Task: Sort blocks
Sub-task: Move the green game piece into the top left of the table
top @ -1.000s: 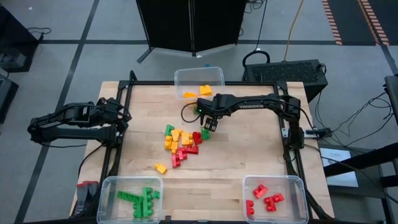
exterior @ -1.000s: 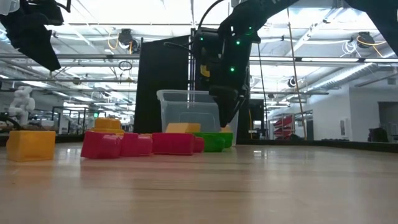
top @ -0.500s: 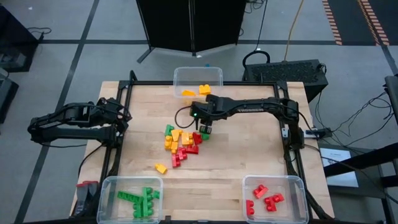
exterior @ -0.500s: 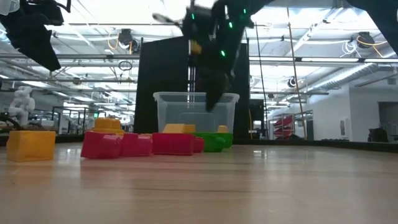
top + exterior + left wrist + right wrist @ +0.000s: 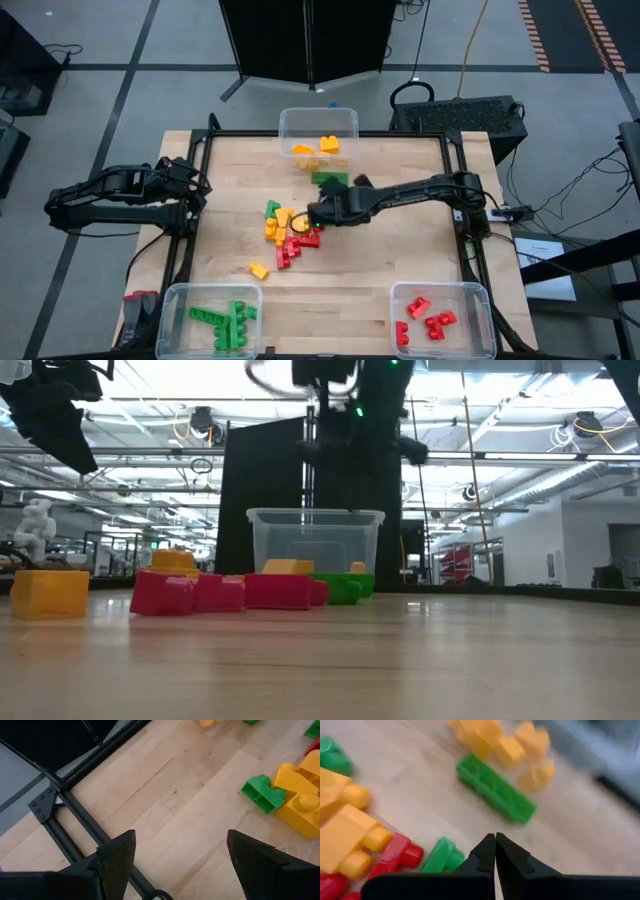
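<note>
A pile of red, yellow and green blocks (image 5: 290, 232) lies on the wooden table's middle. One yellow block (image 5: 259, 270) sits apart, nearer the front. A long green block (image 5: 330, 178) lies flat just beyond the pile and shows again as the green block (image 5: 495, 795) in the right wrist view. My right gripper (image 5: 313, 212) hovers above the pile's far right corner, shut on nothing; its tips (image 5: 495, 845) stand over a small green block (image 5: 442, 855). My left gripper (image 5: 182, 865) waits open at the table's left edge.
A clear bin (image 5: 320, 122) at the far edge holds yellow blocks. A bin (image 5: 210, 318) at the near left holds green ones. A bin (image 5: 442, 320) at the near right holds red ones. A black frame (image 5: 200, 160) rims the table.
My right gripper has shut on nothing. It has risen and moved a little toward the table's left and near edges, over the pile. The blocks lie as before.
</note>
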